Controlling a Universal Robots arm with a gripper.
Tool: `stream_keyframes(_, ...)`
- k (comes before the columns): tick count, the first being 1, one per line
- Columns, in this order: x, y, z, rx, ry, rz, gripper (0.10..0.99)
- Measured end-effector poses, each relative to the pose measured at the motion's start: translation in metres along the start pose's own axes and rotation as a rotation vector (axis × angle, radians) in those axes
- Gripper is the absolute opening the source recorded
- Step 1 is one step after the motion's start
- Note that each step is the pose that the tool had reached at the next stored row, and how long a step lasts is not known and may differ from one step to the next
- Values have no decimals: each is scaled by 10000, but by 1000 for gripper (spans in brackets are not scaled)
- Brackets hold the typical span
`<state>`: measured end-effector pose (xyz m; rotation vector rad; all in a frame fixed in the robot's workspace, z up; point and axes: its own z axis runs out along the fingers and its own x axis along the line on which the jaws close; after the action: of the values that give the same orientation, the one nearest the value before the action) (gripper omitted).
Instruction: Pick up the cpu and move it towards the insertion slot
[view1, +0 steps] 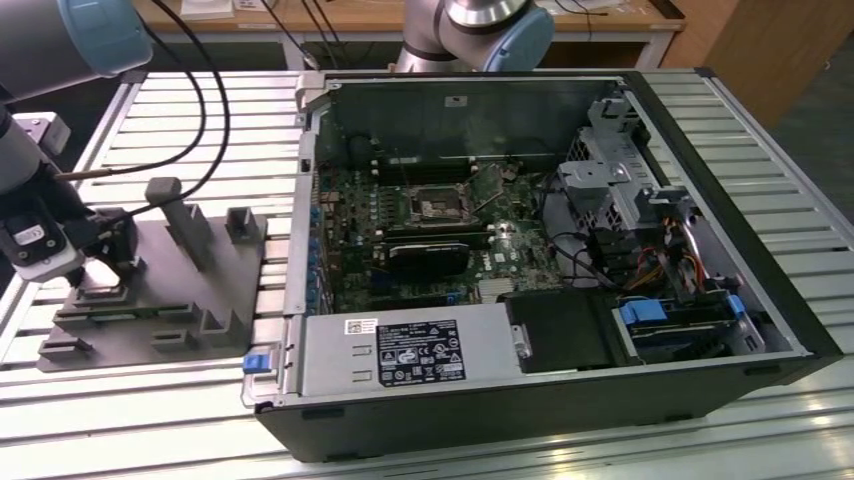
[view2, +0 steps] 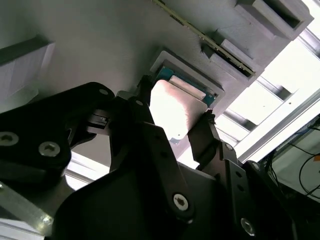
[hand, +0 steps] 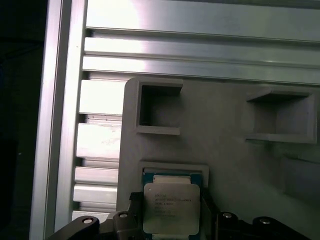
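Step in hand: pick-up. The cpu is held at its pocket, near the fixture plate edge, clasped on two opposite sides by the gripper. The insertion slot is located well apart, inside the computer case. Judged to be called for: a level lift clear of the pocket walls.
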<state>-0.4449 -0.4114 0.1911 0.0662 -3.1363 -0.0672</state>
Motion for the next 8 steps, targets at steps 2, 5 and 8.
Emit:
stream_keyframes(2,0,1,-29,1,1,0,545)
stream_keyframes(5,0,3,-64,0,1,0,545)
stream_keyframes(8,1,5,-110,1,2,0,545)
